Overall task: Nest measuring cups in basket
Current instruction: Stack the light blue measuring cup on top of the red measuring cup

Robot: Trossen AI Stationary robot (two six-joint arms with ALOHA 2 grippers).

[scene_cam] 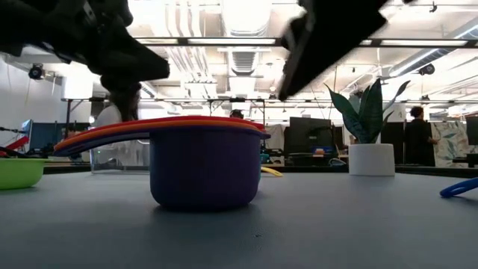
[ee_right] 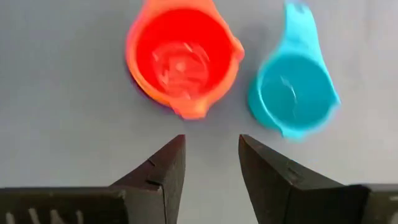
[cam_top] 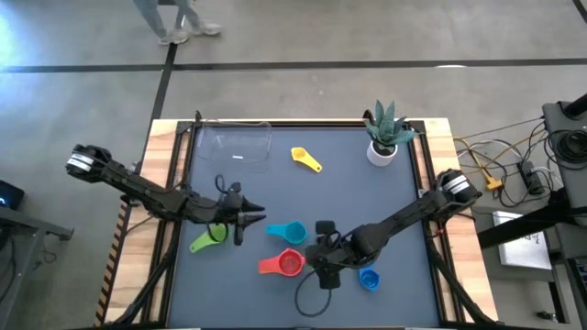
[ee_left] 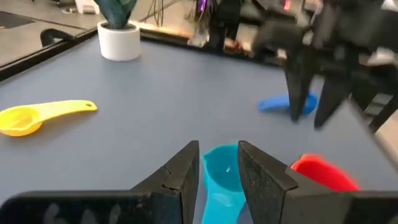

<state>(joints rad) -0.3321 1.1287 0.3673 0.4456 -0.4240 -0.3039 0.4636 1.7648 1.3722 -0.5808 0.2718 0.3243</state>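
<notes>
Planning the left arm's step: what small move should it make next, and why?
Probably ease the left gripper forward and close on the light blue cup. Its open fingers already frame that cup's handle, which is not yet gripped, and the basket holds no cups.

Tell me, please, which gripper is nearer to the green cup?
The left. The left gripper sits just beside the green cup, slightly farther up the table toward the centre. The right gripper is well across the table, by the red cup.
</notes>
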